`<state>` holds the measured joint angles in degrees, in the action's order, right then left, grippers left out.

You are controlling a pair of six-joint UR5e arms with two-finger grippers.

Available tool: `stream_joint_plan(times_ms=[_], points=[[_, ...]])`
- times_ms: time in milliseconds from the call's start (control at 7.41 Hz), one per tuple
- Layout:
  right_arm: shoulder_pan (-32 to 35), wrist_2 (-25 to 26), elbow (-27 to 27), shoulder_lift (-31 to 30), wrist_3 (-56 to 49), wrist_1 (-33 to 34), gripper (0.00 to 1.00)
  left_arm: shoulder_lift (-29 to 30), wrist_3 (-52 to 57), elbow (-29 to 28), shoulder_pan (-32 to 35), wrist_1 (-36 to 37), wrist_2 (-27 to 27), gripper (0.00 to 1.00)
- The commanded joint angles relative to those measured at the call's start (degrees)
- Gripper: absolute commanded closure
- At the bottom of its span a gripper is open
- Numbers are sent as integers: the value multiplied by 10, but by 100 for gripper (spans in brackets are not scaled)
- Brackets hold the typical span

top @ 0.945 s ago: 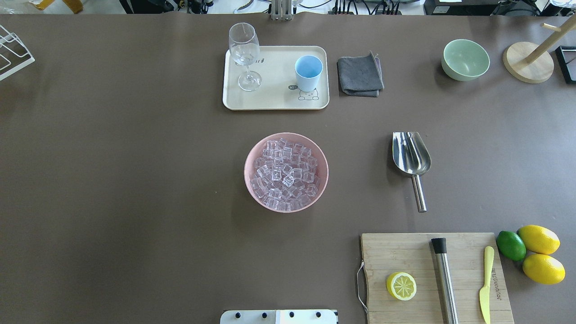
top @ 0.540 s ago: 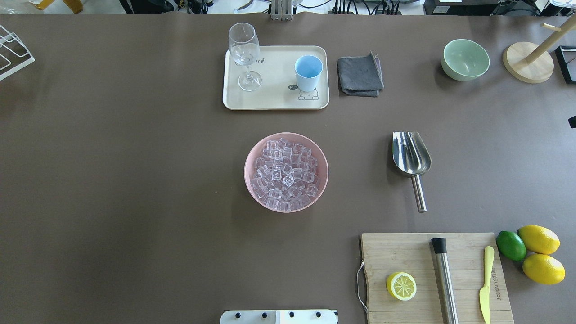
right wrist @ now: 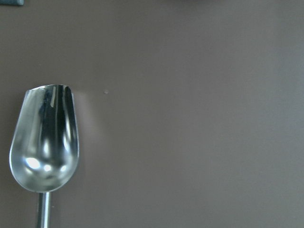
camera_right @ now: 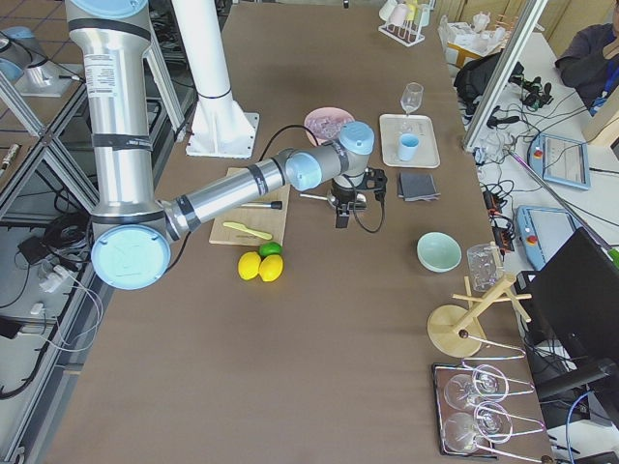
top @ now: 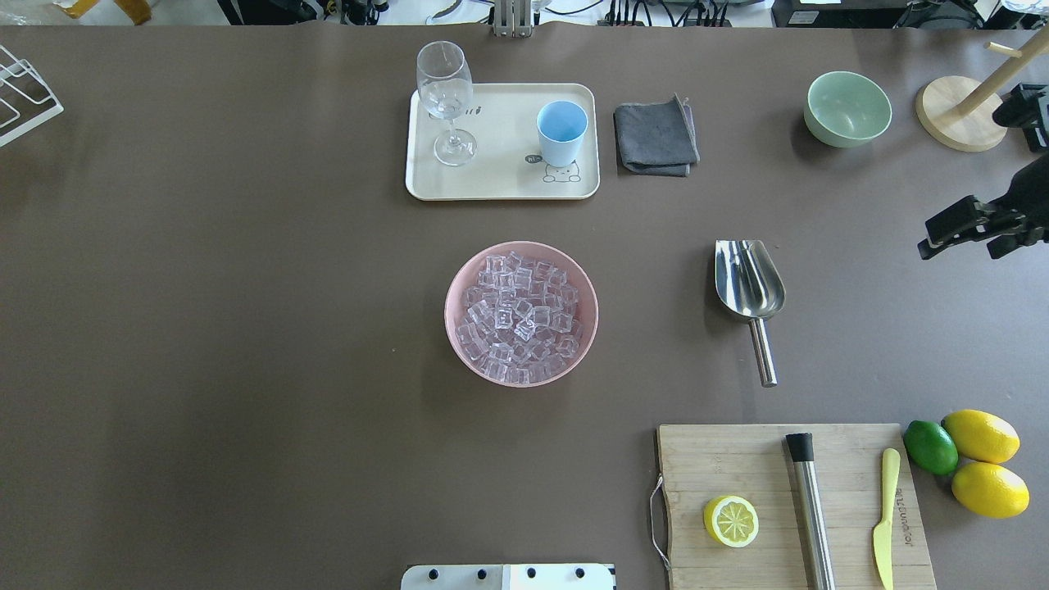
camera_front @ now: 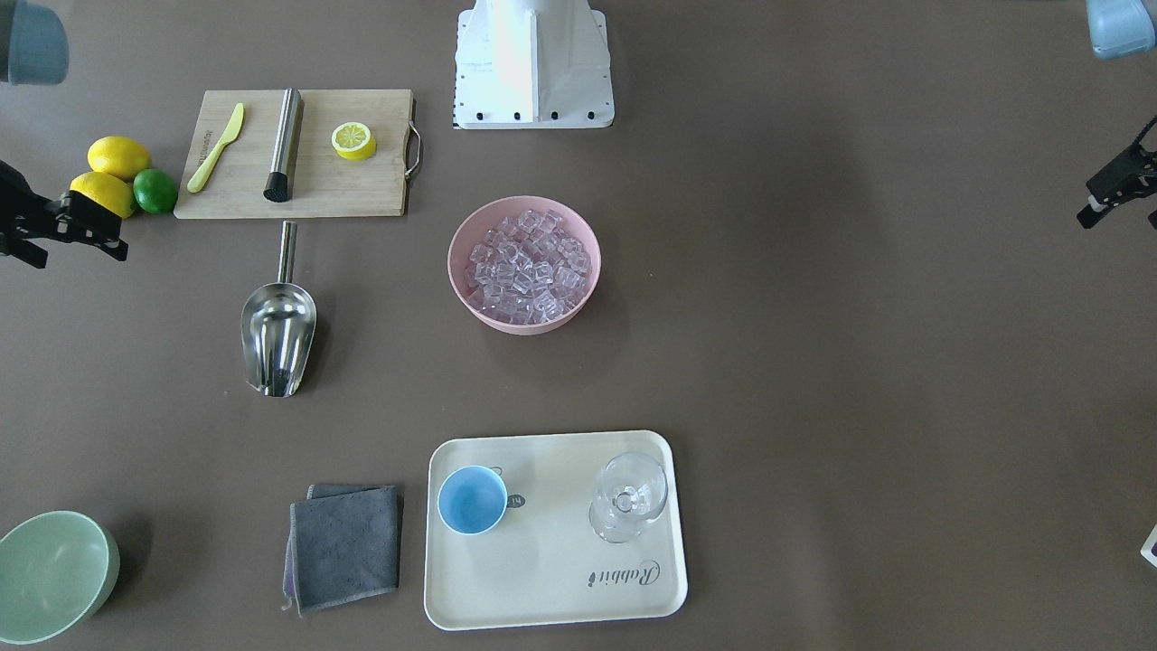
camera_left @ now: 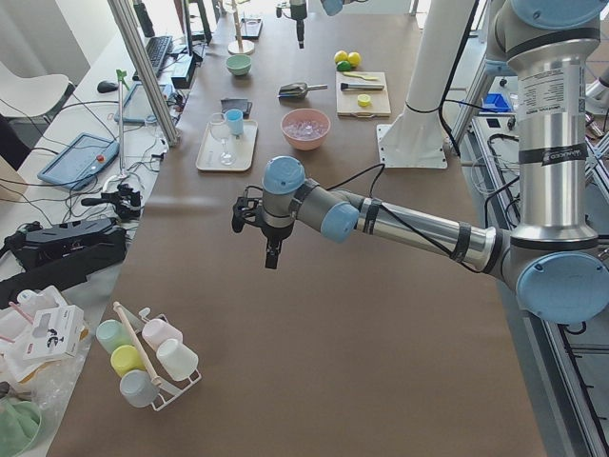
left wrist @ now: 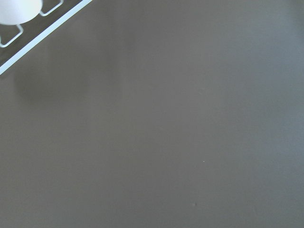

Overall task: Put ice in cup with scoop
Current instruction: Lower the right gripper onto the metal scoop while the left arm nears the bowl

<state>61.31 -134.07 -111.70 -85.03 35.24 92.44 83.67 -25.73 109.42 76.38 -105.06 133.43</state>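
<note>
**Scoop lies free on the worktop; right fingers spread and empty to its side.**

The scoop point(top: 750, 283) rests trough-up on the worktop point(top: 246, 328), between the pink bowl point(top: 449, 310) of ice point(top: 520, 315) and the right fingers point(top: 948, 227), well apart from both. It looks stiff, light and slick. The thin round handle point(top: 763, 352) is the place to pinch, squarely at mid-length, or it may roll or twist once loaded. The cubes look hard and slippery. The cup point(top: 562, 131) on the tray point(top: 500, 176) looks light and easy to tip. Count: one scoop, one cup, two bowls, and dozens of cubes, too many to number. The left fingers point(camera_front: 1105, 194) are open and empty.
</note>
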Motion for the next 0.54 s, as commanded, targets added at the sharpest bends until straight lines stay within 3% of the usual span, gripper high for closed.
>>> stream_joint_plan(times_ms=[0,270,405], points=[[-95,34,-3,50,80,17,1,25,1,-3,-88,-105,0,1],[-147,59,-4,62,127,13,1,37,1,-17,-112,-165,1,1],[-173,83,-3,65,146,12,1,65,2,-33,-154,-199,-4,1]])
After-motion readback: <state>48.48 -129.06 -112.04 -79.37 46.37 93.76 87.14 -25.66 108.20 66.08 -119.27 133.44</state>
